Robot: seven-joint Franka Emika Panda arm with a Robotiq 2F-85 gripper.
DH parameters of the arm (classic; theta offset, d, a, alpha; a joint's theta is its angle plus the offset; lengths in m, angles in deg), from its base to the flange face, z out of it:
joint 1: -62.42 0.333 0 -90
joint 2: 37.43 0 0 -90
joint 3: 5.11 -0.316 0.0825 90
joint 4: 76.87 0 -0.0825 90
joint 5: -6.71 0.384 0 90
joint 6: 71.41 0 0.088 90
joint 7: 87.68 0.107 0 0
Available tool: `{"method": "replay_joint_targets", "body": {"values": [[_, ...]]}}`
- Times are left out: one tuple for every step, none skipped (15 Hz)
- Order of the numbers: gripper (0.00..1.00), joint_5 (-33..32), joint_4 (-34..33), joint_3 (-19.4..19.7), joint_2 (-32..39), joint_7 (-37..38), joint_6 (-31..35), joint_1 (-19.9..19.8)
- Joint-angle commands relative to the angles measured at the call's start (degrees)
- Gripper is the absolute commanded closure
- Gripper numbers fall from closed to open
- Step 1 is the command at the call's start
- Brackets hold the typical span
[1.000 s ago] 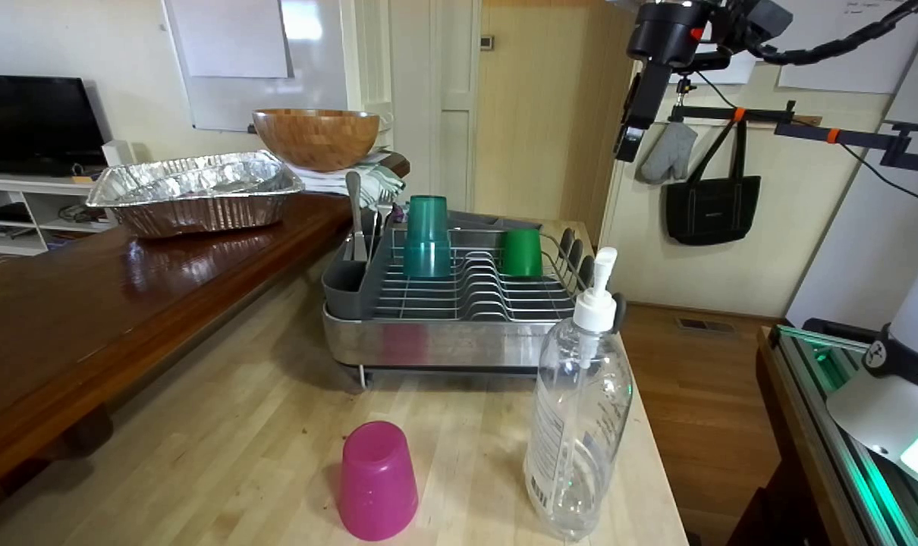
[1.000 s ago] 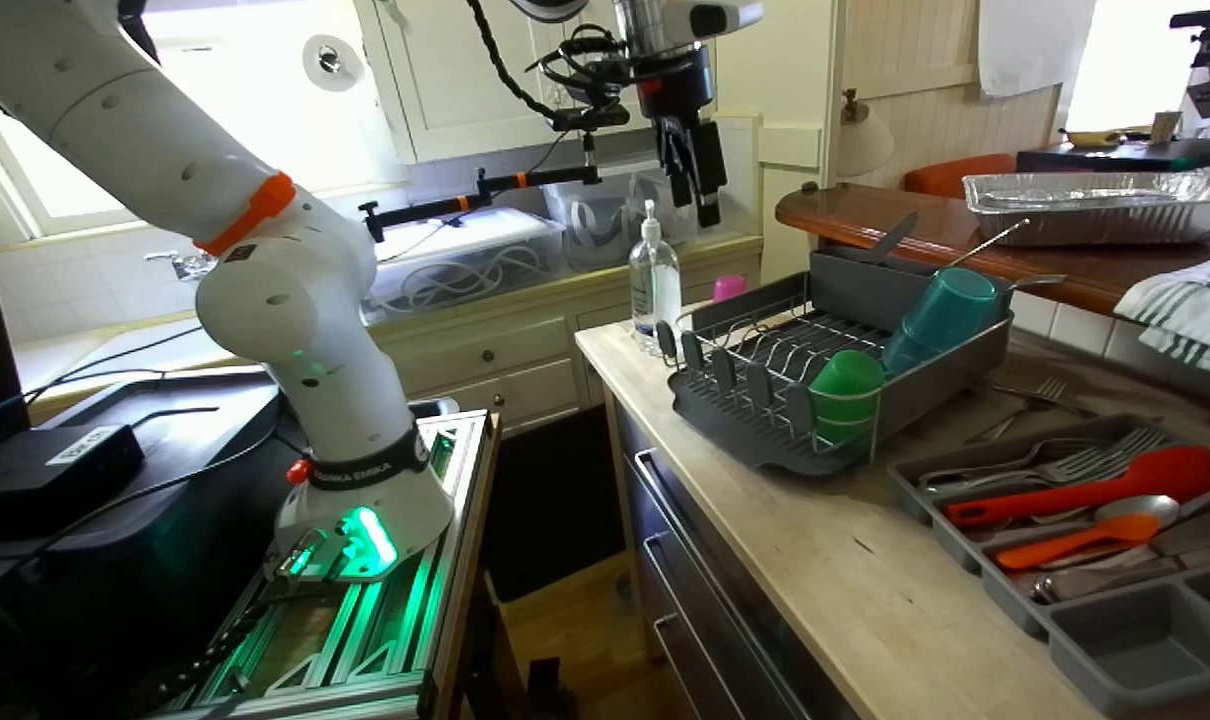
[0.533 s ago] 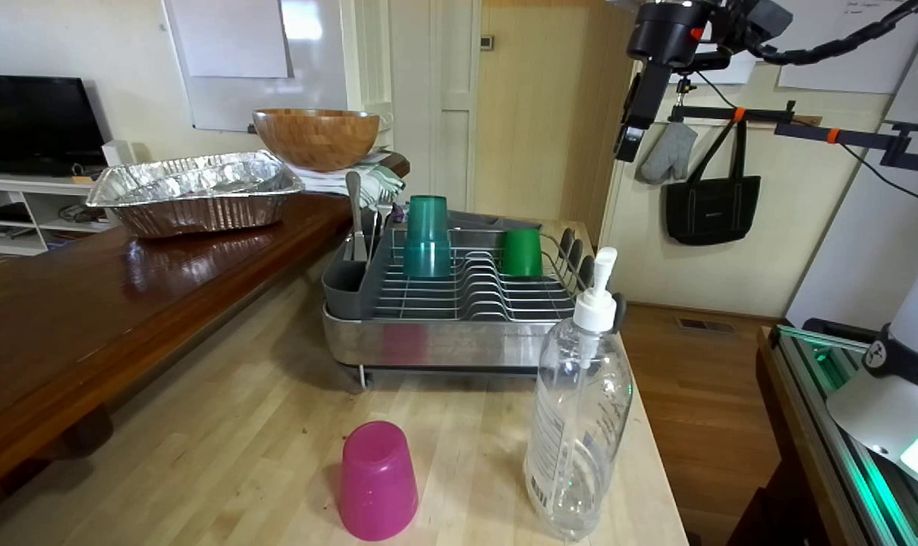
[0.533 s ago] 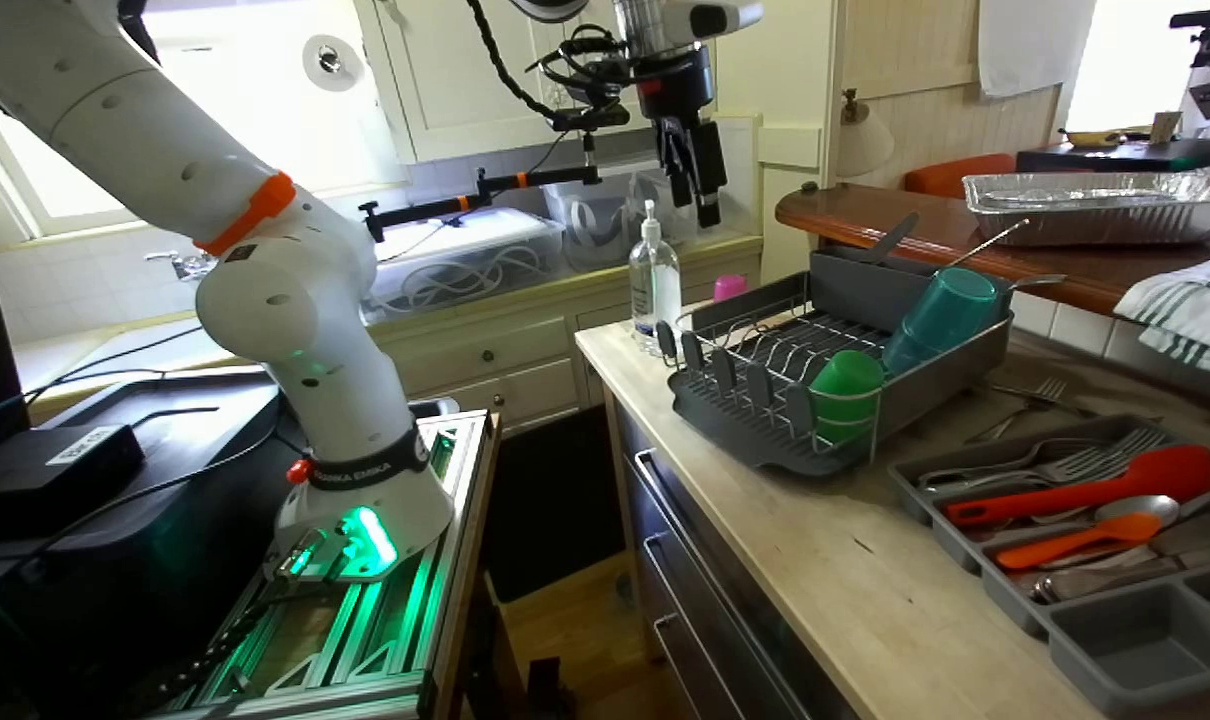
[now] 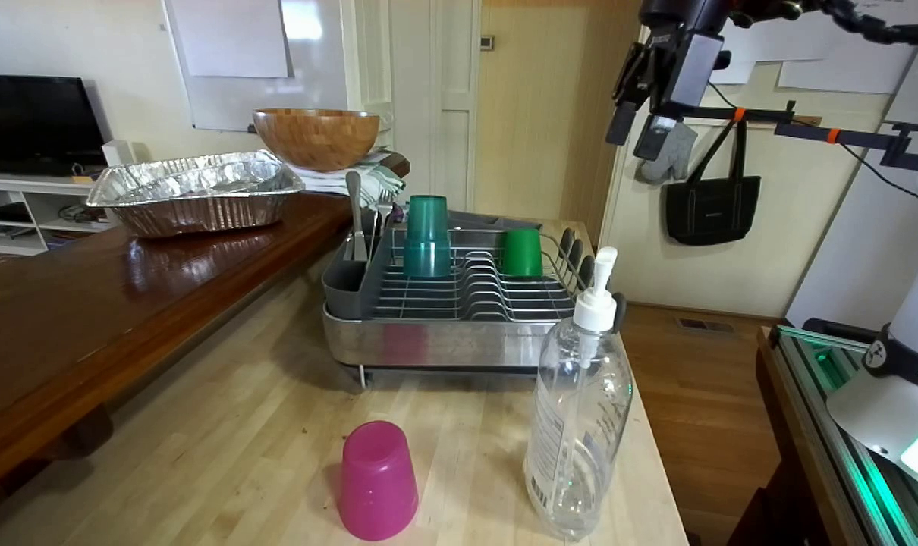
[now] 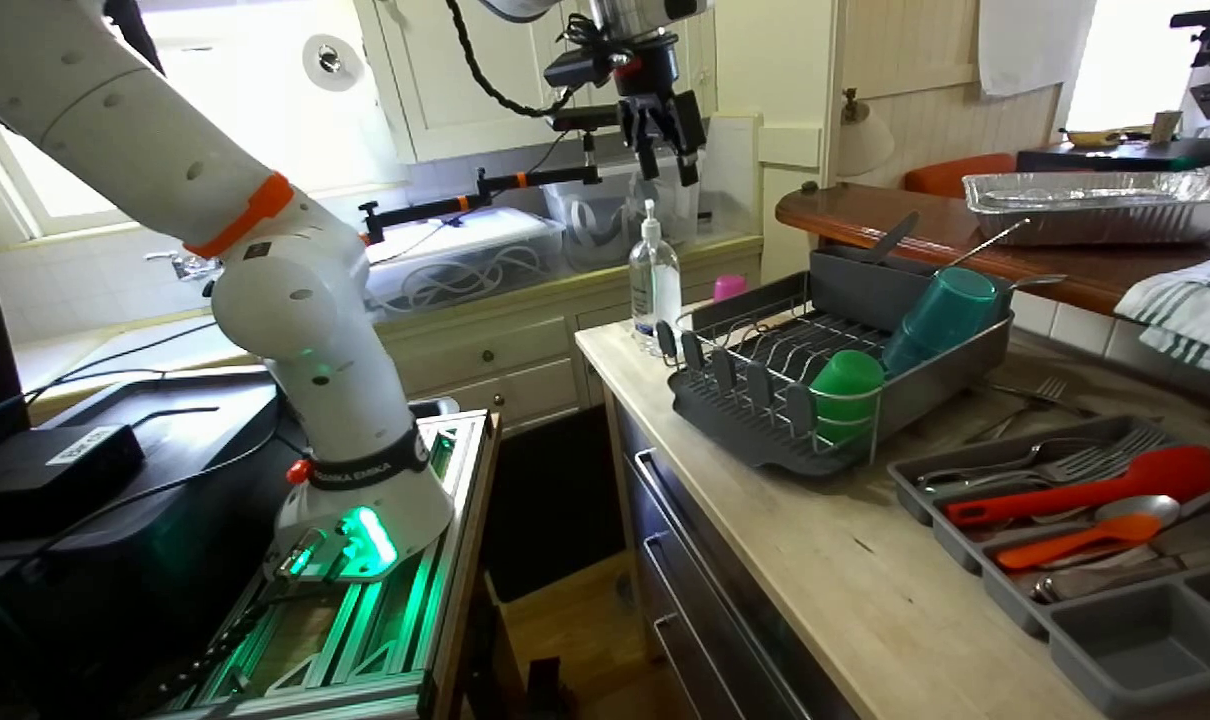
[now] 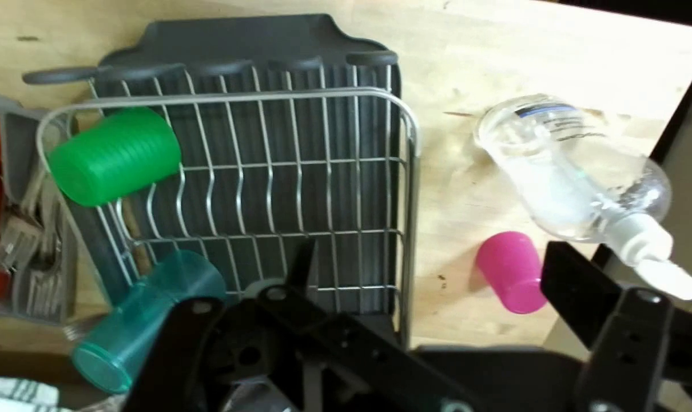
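My gripper (image 5: pixel 635 135) hangs high above the counter, its fingers spread apart with nothing between them. In the wrist view the gripper (image 7: pixel 432 254) has the dish rack's edge and a pink cup below its gap; one finger overlaps the cup's outline from above. The pink cup (image 5: pixel 378 485) stands upside down on the counter. Beside it is a clear pump bottle (image 5: pixel 580 425) with a white top. In the dish rack (image 6: pixel 765 345) a green cup (image 6: pixel 845 395) leans at one corner. Stacked teal cups (image 6: pixel 940 315) rest tilted along another side.
A grey cutlery tray (image 6: pixel 1125 620) with red and orange utensils lies past the rack. A raised brown bar top (image 5: pixel 163 280) runs alongside, bearing a foil pan (image 5: pixel 197 193) and a wooden bowl (image 5: pixel 316 136). The robot's base (image 6: pixel 365 520) stands across a gap from the counter.
Over the last half second my gripper has turned, so both fingers now show separately, and it has risen and shifted left in an exterior view. Cups, bottle and rack have stayed put.
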Motion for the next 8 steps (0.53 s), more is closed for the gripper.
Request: {"method": "replay_joint_targets", "body": {"values": [[0.00,1.6,-2.3,-0.4,1.6,-7.3,-0.5,4.6],[0.00,1.7,-2.6,0.1,1.9,-9.9,-0.7,5.7],[0.00,1.6,-2.9,0.6,2.3,-12.6,-0.7,6.6],[0.00,1.7,-3.0,1.2,3.1,-15.6,-0.1,7.3],[0.00,1.5,-3.3,1.6,4.1,-18.7,0.7,7.9],[0.00,1.2,-4.0,1.9,5.6,-21.6,1.1,8.3],[0.00,1.2,-4.8,2.2,7.1,-24.5,1.3,8.8],[0.00,1.2,-5.7,2.2,8.8,-27.3,1.5,9.2]]}}
